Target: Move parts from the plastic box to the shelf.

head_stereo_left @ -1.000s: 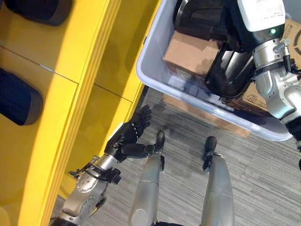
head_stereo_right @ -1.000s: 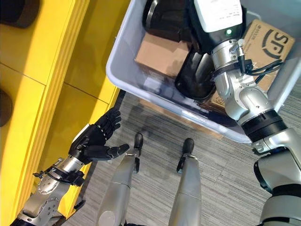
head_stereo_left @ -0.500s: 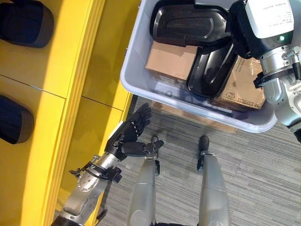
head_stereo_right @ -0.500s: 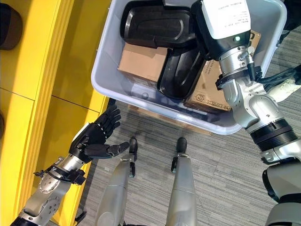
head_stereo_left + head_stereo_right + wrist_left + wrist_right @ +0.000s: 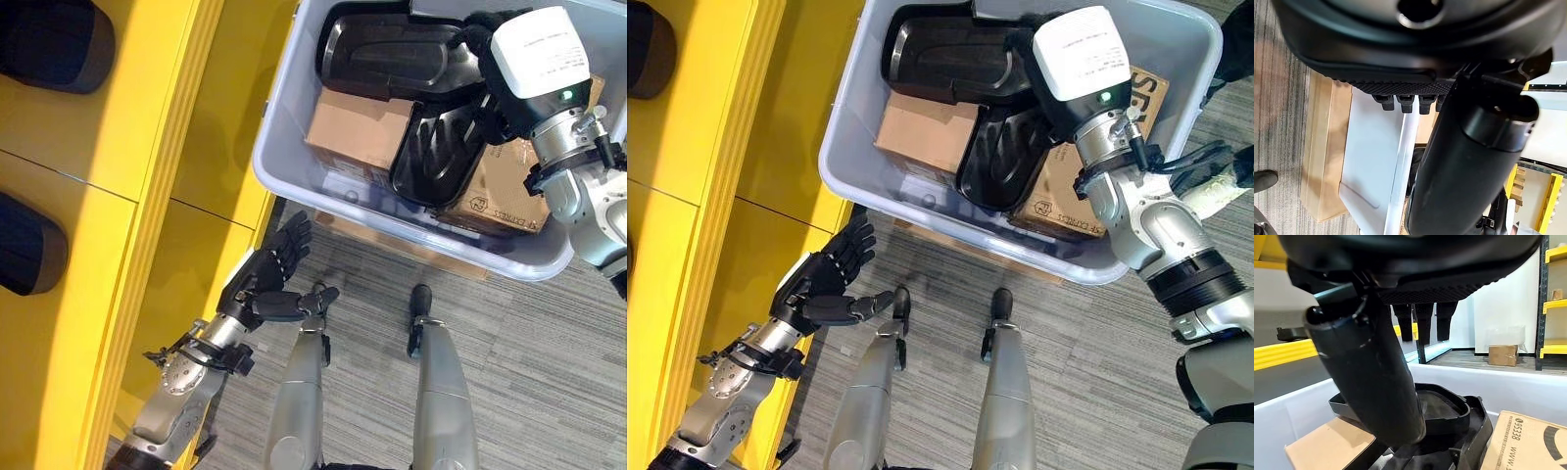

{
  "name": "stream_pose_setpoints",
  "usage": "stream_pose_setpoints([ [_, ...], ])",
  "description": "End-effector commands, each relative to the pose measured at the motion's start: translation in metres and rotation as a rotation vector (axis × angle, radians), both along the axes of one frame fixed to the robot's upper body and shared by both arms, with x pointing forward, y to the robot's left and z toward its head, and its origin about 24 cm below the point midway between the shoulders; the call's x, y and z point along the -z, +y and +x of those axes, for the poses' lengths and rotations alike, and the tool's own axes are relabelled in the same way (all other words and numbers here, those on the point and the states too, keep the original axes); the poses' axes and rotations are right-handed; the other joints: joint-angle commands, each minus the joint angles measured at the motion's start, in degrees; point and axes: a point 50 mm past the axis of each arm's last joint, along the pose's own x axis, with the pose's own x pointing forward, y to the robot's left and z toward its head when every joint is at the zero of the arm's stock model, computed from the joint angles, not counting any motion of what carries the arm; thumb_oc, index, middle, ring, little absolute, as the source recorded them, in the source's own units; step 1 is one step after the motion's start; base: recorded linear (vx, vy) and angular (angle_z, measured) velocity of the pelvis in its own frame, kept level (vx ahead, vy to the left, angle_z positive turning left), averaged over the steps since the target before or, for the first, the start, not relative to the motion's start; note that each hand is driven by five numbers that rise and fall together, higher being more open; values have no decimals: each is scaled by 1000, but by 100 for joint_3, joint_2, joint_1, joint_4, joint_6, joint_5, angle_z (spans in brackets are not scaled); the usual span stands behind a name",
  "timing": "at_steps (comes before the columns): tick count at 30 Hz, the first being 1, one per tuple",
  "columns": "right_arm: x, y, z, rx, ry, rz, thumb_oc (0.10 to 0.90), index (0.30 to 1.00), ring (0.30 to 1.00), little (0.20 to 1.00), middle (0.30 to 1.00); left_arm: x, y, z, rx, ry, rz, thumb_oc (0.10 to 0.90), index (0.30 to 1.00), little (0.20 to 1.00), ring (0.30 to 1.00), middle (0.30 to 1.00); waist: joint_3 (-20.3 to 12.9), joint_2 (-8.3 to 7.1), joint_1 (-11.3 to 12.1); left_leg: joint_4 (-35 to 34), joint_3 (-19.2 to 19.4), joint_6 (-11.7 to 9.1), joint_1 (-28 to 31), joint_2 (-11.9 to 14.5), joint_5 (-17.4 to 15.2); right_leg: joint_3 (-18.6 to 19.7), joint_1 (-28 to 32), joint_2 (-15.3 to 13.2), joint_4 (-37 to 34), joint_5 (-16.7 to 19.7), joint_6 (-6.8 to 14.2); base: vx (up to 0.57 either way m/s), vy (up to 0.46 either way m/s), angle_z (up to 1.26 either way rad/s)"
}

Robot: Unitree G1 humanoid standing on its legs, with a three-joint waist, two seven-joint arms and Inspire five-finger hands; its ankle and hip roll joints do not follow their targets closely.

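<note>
The grey plastic box (image 5: 284,166) stands on the floor beside the yellow shelf (image 5: 147,196). It holds one black part (image 5: 392,54) lying flat, a second black part (image 5: 441,147) leaning on it, and two cardboard boxes (image 5: 358,127) (image 5: 500,196). My right hand (image 5: 1366,377) hovers open just above the black parts, thumb out, fingers (image 5: 1422,318) half bent, holding nothing. Down by the shelf's front, my left hand (image 5: 263,286) is open with the palm facing inward and empty.
Two dark parts (image 5: 59,39) (image 5: 24,245) lie on the shelf at the left. A cardboard box (image 5: 1322,147) sits under the plastic box. Grey carpet (image 5: 549,362) stretches in front of the box and to its right.
The camera has shifted, so the whole box sits further left in view. My right hand has moved a little left and down over the leaning black part. The left hand has hardly moved.
</note>
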Motion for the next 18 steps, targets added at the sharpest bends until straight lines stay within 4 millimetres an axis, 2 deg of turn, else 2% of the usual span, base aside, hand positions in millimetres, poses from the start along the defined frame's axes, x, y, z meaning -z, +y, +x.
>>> stream_pose_setpoints([
  [1,-53,-2,-14,-1,-206,26,900,1000,1000,1000,1000,-26,-2,-8,46,-160,-50,900,1000,1000,1000,1000,-58,-180,85,53,378,281,417,243,-478,-137,615,-20,194,-1015,-196,-1,-171,12],
  [3,-53,-13,-15,53,-212,60,900,1000,1000,1000,1000,-27,-5,-8,91,-180,-18,900,1000,1000,1000,1000,-58,-161,-20,-154,789,230,613,392,-380,-307,743,-60,213,-1070,-198,-3,-273,25],
  [4,-52,-19,-16,88,-214,79,900,1000,1000,1000,1000,-26,-7,-7,122,-182,-2,900,1000,1000,1000,1000,-58,-143,-108,-229,1036,150,763,448,-430,-362,879,-98,267,-1230,-158,14,-307,50],
  [5,-50,-27,-19,127,-220,99,900,1000,1000,1000,1000,-26,-12,-6,164,-186,15,900,1000,1000,1000,1000,-58,-92,-227,-382,1384,67,832,508,-301,-532,971,-153,266,-1280,-166,33,-215,82],
  [7,-50,-34,-21,148,-225,103,900,1000,1000,1000,1000,-29,-15,-4,195,-197,23,900,1000,1000,1000,1000,-58,-27,-285,-504,1582,28,811,449,-163,-664,1024,-147,166,-1236,-185,-19,-10,179],
  [8,-49,-33,-21,141,-234,84,900,1000,1000,1000,1000,-31,-17,-3,197,-200,0,900,1000,1000,1000,1000,-58,101,-173,-640,1450,169,625,125,-16,-678,942,-53,98,-1125,-218,19,192,168],
  [9,-50,-30,-18,129,-237,67,900,1000,1000,1000,1000,-33,-16,-3,188,-204,-16,900,1000,1000,1000,1000,-58,159,-37,-627,1142,260,473,-145,-13,-559,899,67,72,-1099,-229,42,215,75],
  [10,-50,-29,-16,127,-241,61,900,1000,1000,1000,1000,-34,-15,-3,184,-209,-20,900,1000,1000,1000,1000,-58,169,2,-612,1050,287,434,-217,-22,-517,889,101,68,-1096,-232,77,209,3],
  [11,-50,-25,-13,113,-246,61,900,1000,1000,1000,1000,-34,-14,-3,165,-218,-27,900,1000,1000,1000,1000,-58,123,97,-447,772,353,278,-385,-100,-412,873,197,-3,-1053,-245,49,156,-81],
  [12,-49,-23,-13,106,-246,61,900,1000,1000,1000,1000,-35,-13,-4,154,-221,-35,900,1000,1000,1000,1000,-58,102,125,-390,683,374,225,-436,-125,-376,866,237,-18,-1043,-255,86,297,-107],
  [13,-41,-17,-11,89,-242,57,900,1000,1000,1000,1000,-34,-9,-5,130,-229,-44,900,1000,1000,1000,1000,-58,11,209,-161,534,482,135,-561,-259,-312,904,354,25,-1082,-298,72,231,-95],
  [15,-36,-20,-11,83,-241,87,900,1000,1000,1000,1000,-34,-5,-7,130,-225,-41,900,1000,1000,1000,1000,-58,-70,253,-58,592,542,183,-596,-372,-381,1087,381,-11,-1124,-303,115,183,-49],
  [17,-25,-20,-11,74,-226,120,900,1000,1000,1000,1000,-30,-2,-8,115,-200,-23,900,1000,1000,1000,1000,-58,-68,310,124,621,694,212,-571,-470,-348,827,371,952,-1125,-180,136,108,-51],
  [18,-18,-18,-8,72,-212,137,900,1000,1000,1000,1000,-28,-4,-7,119,-196,-3,900,1000,1000,1000,1000,-58,-47,297,214,587,796,182,-562,-536,-194,504,361,1573,-1039,-64,85,-29,-28],
])
